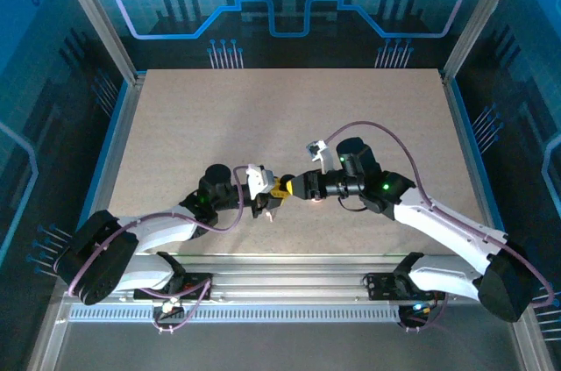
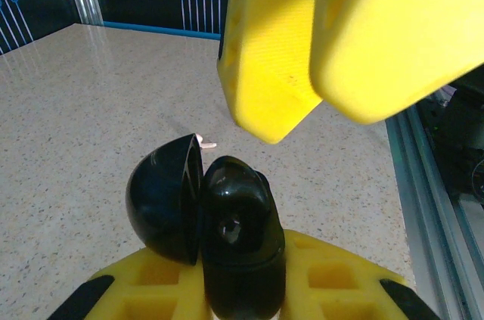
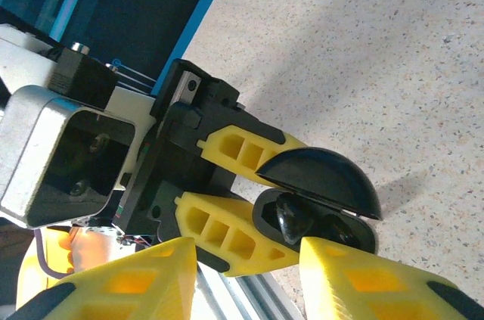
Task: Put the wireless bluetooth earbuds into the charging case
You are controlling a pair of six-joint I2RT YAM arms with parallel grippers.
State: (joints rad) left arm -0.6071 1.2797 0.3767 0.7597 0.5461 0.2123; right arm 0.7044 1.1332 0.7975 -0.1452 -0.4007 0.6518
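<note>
Charging case [image 2: 234, 233], lid open, is clamped in left gripper [image 1: 267, 199]. Right gripper [image 2: 306, 70] hovers close above it, fingers apart. One whitish earbud [image 2: 206, 141] lies beyond on table [image 2: 91, 108].

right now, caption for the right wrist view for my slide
left gripper clamps an open glossy black clamshell charging case over the speckled beige tabletop, right gripper hovering close

White shells on the left arm [image 1: 162, 232] and right arm [image 1: 438, 222], black joints, purple cables [image 1: 375, 124] looping off both; green light [image 1: 384, 187] on the right, chunky yellow cut-out fingers [image 3: 227, 150].
</note>
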